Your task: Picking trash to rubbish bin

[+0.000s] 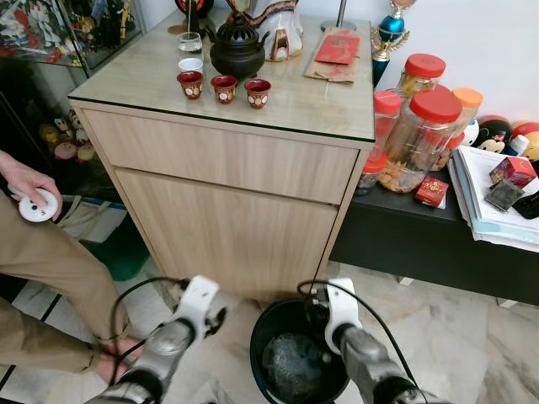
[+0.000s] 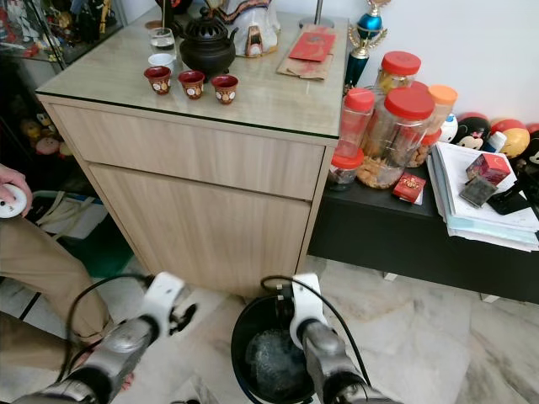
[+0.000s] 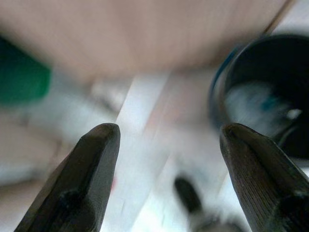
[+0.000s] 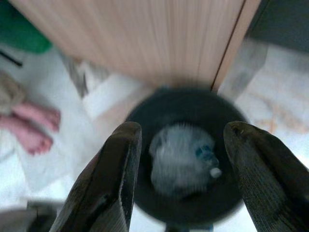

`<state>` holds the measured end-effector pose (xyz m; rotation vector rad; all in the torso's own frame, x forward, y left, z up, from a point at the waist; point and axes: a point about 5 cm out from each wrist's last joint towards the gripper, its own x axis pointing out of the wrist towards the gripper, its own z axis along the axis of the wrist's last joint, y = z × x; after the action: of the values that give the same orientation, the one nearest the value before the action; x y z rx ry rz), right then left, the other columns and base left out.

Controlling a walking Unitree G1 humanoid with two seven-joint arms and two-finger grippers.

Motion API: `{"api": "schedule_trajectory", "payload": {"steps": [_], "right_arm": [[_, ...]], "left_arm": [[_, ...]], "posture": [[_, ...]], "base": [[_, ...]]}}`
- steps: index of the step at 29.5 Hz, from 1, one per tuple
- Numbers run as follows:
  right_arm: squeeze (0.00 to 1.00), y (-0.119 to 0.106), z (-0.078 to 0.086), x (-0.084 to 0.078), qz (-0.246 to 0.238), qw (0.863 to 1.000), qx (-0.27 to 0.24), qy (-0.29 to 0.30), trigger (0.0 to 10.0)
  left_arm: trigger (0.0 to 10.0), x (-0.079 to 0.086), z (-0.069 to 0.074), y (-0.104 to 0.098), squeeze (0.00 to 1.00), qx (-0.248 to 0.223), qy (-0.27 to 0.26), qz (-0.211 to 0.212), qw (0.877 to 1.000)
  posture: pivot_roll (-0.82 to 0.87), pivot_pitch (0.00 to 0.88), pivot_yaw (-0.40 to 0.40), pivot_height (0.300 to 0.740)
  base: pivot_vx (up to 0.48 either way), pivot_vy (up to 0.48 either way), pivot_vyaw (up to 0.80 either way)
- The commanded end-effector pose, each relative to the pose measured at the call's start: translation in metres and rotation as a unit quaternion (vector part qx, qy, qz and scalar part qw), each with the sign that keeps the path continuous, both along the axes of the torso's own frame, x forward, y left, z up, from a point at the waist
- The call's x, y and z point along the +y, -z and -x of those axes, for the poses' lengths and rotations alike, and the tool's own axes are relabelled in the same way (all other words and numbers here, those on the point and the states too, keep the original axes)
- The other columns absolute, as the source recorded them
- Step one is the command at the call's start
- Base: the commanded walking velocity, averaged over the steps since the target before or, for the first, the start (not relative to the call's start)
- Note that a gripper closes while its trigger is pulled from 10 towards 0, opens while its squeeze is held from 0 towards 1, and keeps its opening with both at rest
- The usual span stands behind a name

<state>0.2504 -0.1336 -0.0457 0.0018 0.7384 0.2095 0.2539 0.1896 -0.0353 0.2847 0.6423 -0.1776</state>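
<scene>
Black rubbish bin (image 1: 268, 358) on marble floor (image 1: 455, 337) before wooden cabinet (image 1: 227, 210), crumpled clear bottle (image 4: 186, 159) inside, right gripper (image 4: 181, 159) above it, fingers spread, empty, left gripper (image 3: 166, 159) beside bin, fingers apart, no legible writing.

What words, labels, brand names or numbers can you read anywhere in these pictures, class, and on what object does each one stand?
No text can be read.
Red packet on the cabinet top: gold print, too small to read.
Small red box beside the red-lidded jars: gold marks, too blurred to read.
Papers on the dark shelf: print too small to read.
Crushed bottle in the black bin: blurred, no label legible.
</scene>
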Motion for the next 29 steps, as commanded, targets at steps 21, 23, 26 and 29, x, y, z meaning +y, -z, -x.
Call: {"api": "schedule_trajectory", "payload": {"steps": [21, 23, 26, 29], "right_arm": [[0.00, 0.029, 0.044, -0.020, 0.027, 0.997, 0.074, 0.021, 10.0], [0.00, 0.027, 0.042, -0.019, 0.026, 0.997, 0.070, 0.019, 10.0], [0.00, 0.026, 0.040, -0.019, 0.024, 0.997, 0.066, 0.021, 10.0], [0.00, 0.026, 0.040, -0.018, 0.024, 0.997, 0.065, 0.021, 10.0]], "left_arm": [[10.0, 0.044, 0.086, 0.045, 0.00, 0.100, -0.247, -0.026, 0.963], [10.0, 0.043, 0.083, 0.044, 0.00, 0.098, -0.246, -0.027, 0.964], [10.0, 0.043, 0.081, 0.043, 0.00, 0.096, -0.242, -0.027, 0.965], [10.0, 0.043, 0.079, 0.042, 0.00, 0.094, -0.238, -0.026, 0.966]], "posture": [[0.15, 0.096, -0.052, 0.740], [0.15, 0.092, -0.053, 0.740], [0.15, 0.091, -0.053, 0.740], [0.15, 0.090, -0.053, 0.740]], "base": [[0.000, 0.000, 0.00], [0.000, 0.000, 0.00], [0.000, 0.000, 0.00], [0.000, 0.000, 0.00]]}}
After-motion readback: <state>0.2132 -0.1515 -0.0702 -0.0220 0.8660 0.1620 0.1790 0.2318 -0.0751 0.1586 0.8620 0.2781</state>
